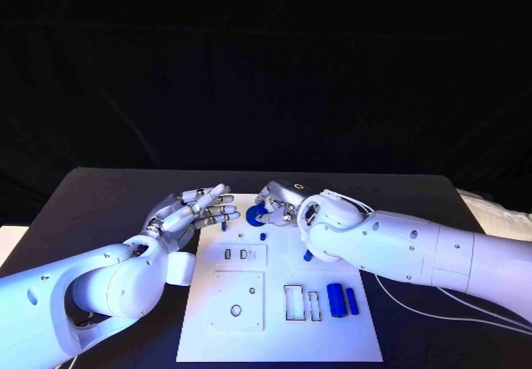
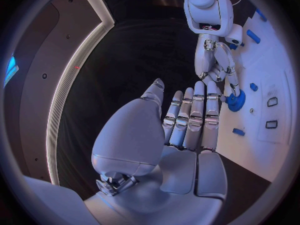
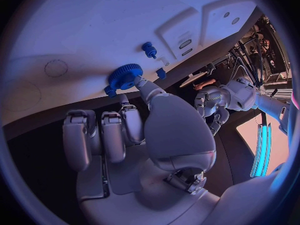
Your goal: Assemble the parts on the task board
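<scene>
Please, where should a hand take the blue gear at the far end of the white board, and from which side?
Probably by the toothed rim of the blue gear, pinched across from above. It lies flat on the task board, so only rim and top are free. The right hand already touches its edge; the left hand hovers open beside it.

Two glossy white arms with rounded shells and small dark screws; a thin white cable trails behind the right hand (image 1: 286, 204); the left hand (image 1: 194, 211) is silver too.
</scene>
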